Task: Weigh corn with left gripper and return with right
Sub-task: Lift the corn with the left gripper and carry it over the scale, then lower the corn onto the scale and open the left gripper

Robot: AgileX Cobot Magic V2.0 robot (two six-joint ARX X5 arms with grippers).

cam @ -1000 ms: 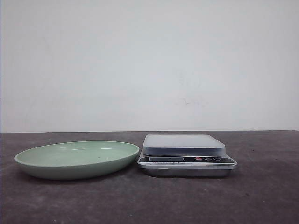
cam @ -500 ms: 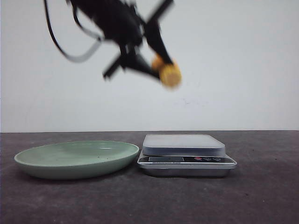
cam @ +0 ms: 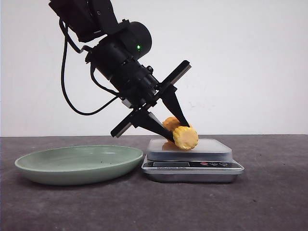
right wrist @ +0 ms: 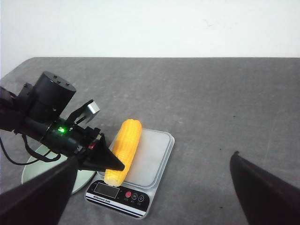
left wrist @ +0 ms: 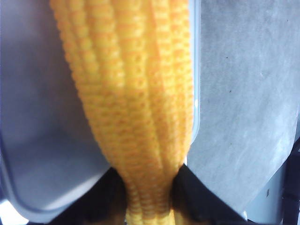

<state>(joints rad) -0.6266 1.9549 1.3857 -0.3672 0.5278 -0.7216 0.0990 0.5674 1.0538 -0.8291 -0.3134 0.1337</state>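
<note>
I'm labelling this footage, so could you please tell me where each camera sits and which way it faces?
Front: low at table height, facing the wall; shows left gripper holding corn over the scale.
Left wrist: on that arm, close over the corn and scale; finger bases show.
Right wrist: high, looking down; its own fingers show.
All three share corn and scale.

A glossy green plate (cam: 77, 164) sat left of a shiny metal scale (cam: 192, 166) on a rough, matt grey table (cam: 269, 202); the knobbly corn (cam: 182, 133) looked matt.
</note>
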